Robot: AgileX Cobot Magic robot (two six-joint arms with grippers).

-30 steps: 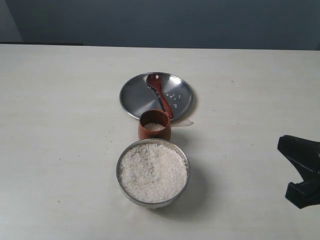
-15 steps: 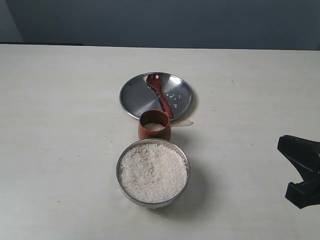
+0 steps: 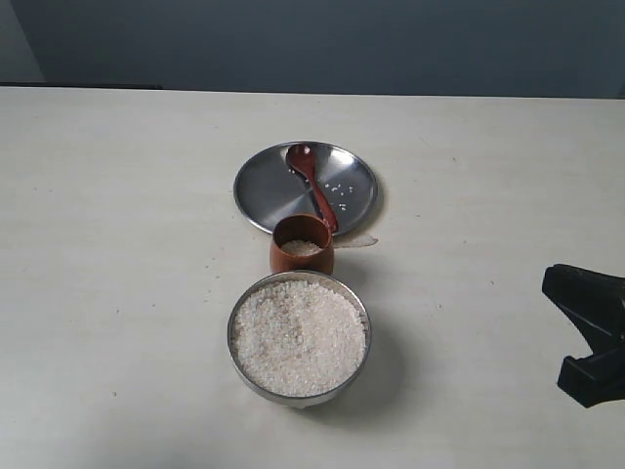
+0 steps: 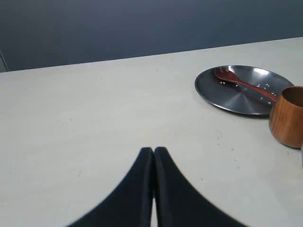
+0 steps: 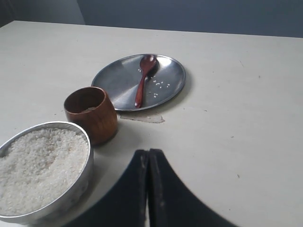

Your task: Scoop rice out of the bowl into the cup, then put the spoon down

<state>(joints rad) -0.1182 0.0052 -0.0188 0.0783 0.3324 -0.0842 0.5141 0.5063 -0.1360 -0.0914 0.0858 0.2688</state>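
Note:
The steel bowl (image 3: 237,315) stands near the table's front, heaped with white rice (image 3: 299,335). Just behind it is the small brown cup (image 3: 302,262), with some rice showing inside. The wooden spoon (image 3: 311,181) lies on the flat steel plate (image 3: 262,184) behind the cup, head at the far side, beside a few loose grains. My right gripper (image 5: 148,152) is shut and empty, over the bare table to the right of the bowl (image 5: 88,144) and cup (image 5: 92,116). My left gripper (image 4: 154,149) is shut and empty, well left of the plate (image 4: 227,98) and cup (image 4: 287,118).
A black part of the right arm (image 3: 586,332) juts in at the exterior view's right edge. A thin pale scrap (image 3: 359,240) lies on the table by the plate's near rim. A dark wall rises behind the table's far edge.

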